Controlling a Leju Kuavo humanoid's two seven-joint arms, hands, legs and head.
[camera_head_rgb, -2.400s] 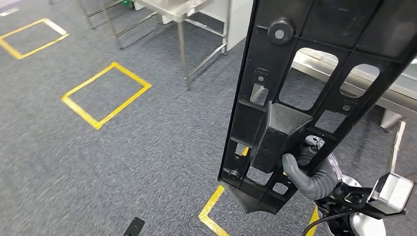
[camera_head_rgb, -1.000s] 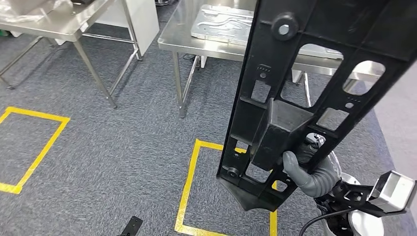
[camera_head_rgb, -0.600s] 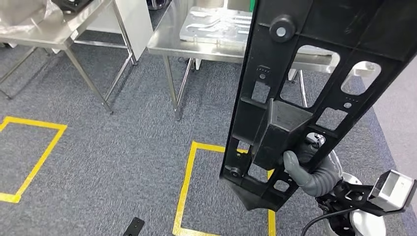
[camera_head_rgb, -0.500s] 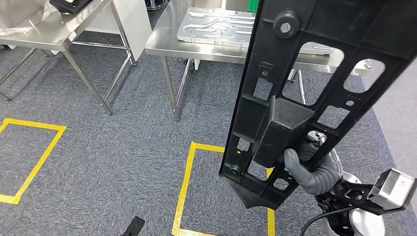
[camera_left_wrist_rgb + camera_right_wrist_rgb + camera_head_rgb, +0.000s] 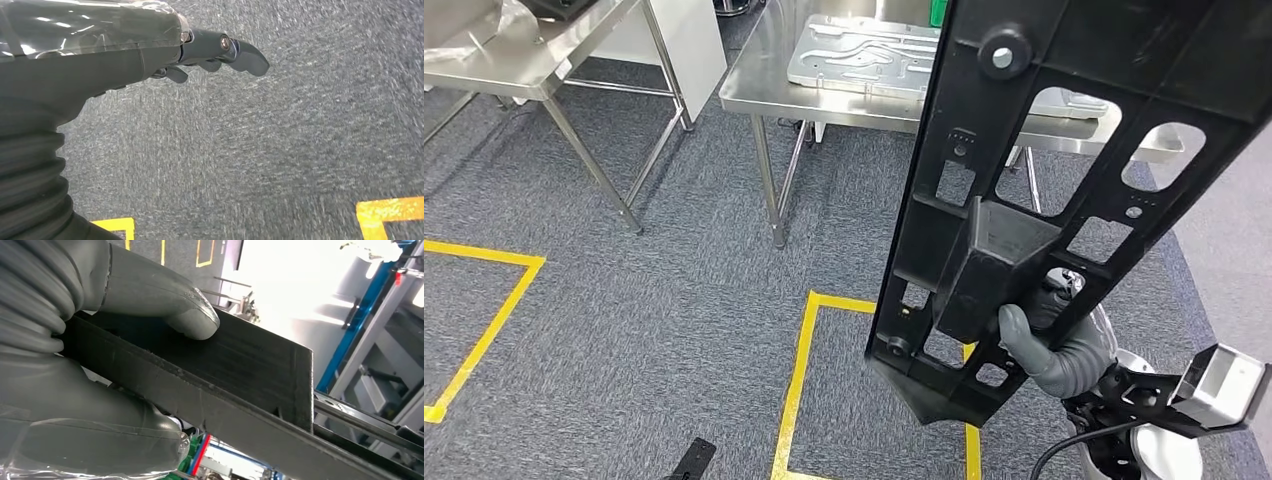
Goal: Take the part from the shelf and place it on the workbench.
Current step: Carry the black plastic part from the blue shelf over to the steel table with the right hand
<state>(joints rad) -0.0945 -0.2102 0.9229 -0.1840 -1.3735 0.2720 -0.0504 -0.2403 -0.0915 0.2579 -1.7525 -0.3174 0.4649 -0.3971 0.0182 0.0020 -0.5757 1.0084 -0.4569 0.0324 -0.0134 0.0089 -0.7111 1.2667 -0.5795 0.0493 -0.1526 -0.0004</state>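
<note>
In the right hand (image 5: 1054, 350), black cut-out part (image 5: 1064, 160)

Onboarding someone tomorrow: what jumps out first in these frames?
The long black part dominates the head view, held upright by the right hand, whose thumb presses on its edge in the right wrist view. Behind it stands the steel workbench, a silver plate lying on top. Yellow tape squares mark the grey carpet below.

Right hand (image 5: 1054, 350): grey, thick thumb, ribbed cuff, clear film over palm; black cable and white box at wrist. Left hand (image 5: 150, 55): dark fingers, small screw at knuckle, ribbed grey cuff
</note>
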